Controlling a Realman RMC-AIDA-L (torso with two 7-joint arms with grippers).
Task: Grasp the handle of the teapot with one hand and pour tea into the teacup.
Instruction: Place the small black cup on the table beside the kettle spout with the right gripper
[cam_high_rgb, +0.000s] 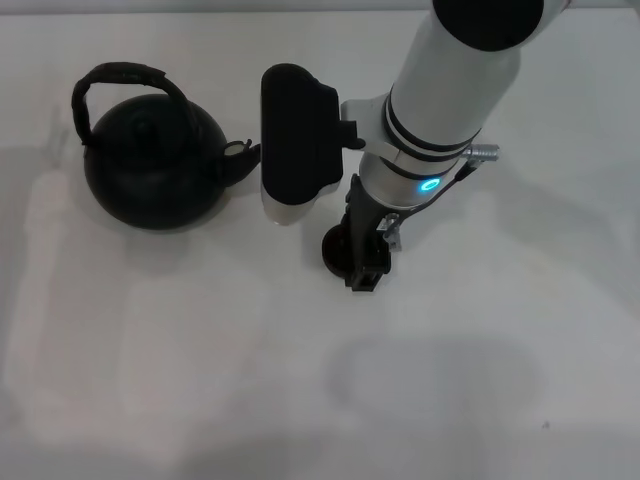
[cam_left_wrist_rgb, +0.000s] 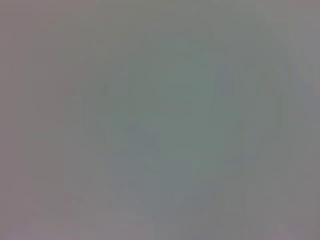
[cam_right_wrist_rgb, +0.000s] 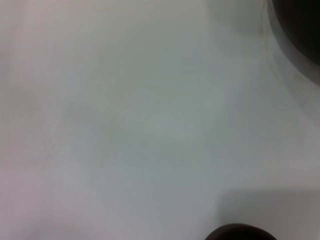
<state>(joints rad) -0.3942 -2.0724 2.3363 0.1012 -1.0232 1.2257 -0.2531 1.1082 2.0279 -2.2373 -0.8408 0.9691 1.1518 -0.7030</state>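
The matte-black teapot (cam_high_rgb: 150, 165) stands at the left of the white table, its short spout (cam_high_rgb: 238, 155) pointing right. Its arched handle (cam_high_rgb: 125, 72) rises over the lid, and nothing holds it. The small dark teacup (cam_high_rgb: 333, 248) sits right of the teapot, mostly hidden under my right gripper (cam_high_rgb: 366, 268), which reaches down at the cup's right side. In the right wrist view a dark rounded edge (cam_right_wrist_rgb: 240, 233) shows, probably the cup. The left gripper is out of view, and the left wrist view shows only flat grey.
The right arm (cam_high_rgb: 450, 90) comes down from the top, and its black wrist housing (cam_high_rgb: 295, 130) hangs just right of the teapot's spout. The white table (cam_high_rgb: 200, 380) stretches in front. A dark curved shape (cam_right_wrist_rgb: 300, 25) shows in a corner of the right wrist view.
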